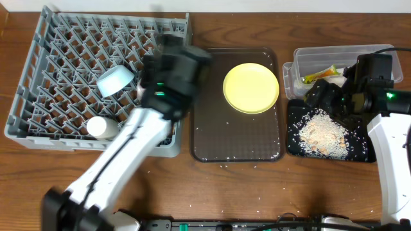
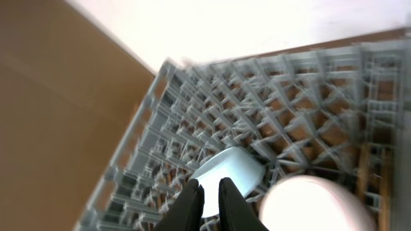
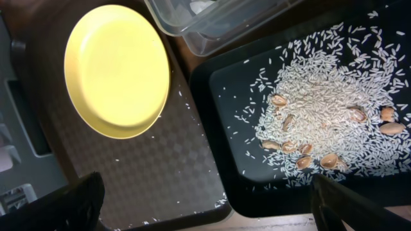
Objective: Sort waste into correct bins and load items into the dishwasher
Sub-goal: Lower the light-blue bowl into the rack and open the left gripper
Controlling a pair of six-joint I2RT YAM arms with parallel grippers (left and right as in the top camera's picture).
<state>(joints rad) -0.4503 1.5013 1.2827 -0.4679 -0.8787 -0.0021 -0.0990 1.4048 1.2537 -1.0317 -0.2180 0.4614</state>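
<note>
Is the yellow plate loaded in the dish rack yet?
Out: the yellow plate lies on the dark brown tray, beside the grey dish rack.

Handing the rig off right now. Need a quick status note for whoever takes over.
Left claw: nearly closed near the light blue bowl in the grey rack; grip unclear.
Right claw: open, empty, near the black tray.
Done: white dish also in the rack; sachet in the clear tub; crumbs in the black tray.
Left: yellow plate, sitting on the brown tray.
</note>
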